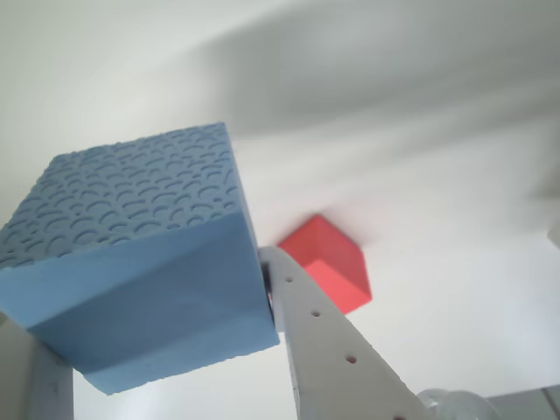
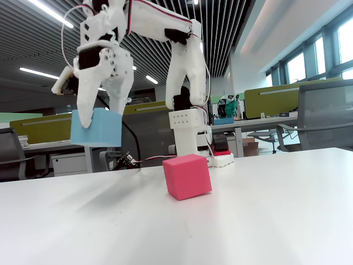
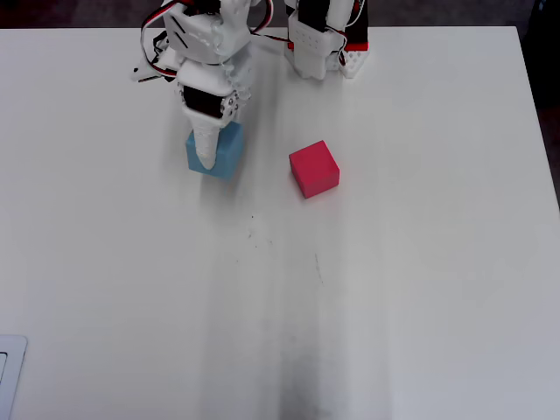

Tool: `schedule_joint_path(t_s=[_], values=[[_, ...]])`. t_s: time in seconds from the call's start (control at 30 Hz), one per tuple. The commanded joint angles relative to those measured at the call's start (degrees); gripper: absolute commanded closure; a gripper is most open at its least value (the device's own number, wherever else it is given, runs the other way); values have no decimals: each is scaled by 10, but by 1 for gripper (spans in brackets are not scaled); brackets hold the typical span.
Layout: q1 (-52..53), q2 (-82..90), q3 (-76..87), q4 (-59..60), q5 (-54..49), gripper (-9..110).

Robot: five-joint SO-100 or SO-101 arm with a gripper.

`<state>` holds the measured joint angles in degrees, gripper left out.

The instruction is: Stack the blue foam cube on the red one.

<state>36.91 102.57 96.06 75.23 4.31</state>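
Note:
The blue foam cube [image 2: 96, 128] hangs in the air above the white table [image 2: 265, 221], with my gripper [image 2: 100, 117] shut on its sides. In the wrist view the blue foam cube [image 1: 140, 262] fills the left half, clamped between my white fingers [image 1: 324, 341]. The red one [image 2: 187, 176] rests on the table to the right of the held cube and lower. From overhead the blue foam cube [image 3: 226, 157] sits partly under my gripper [image 3: 208, 153], and the red one [image 3: 314, 169] lies about a cube's width to its right. The wrist view shows the red one [image 1: 328, 262] beyond the right finger.
The arm's white base [image 3: 319, 44] stands at the table's far edge, behind the red cube. Cables [image 2: 132, 161] trail beside it. A pale flat object [image 3: 9, 376] pokes in at the lower left corner of the overhead view. Office desks and a chair [image 2: 325, 116] stand beyond the table.

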Motion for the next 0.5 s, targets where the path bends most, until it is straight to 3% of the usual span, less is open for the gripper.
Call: schedule_joint_path(t_s=[0.0, 0.47], values=[[-28, 40, -31, 8, 7, 80], [-218, 139, 85, 8, 21, 80]])
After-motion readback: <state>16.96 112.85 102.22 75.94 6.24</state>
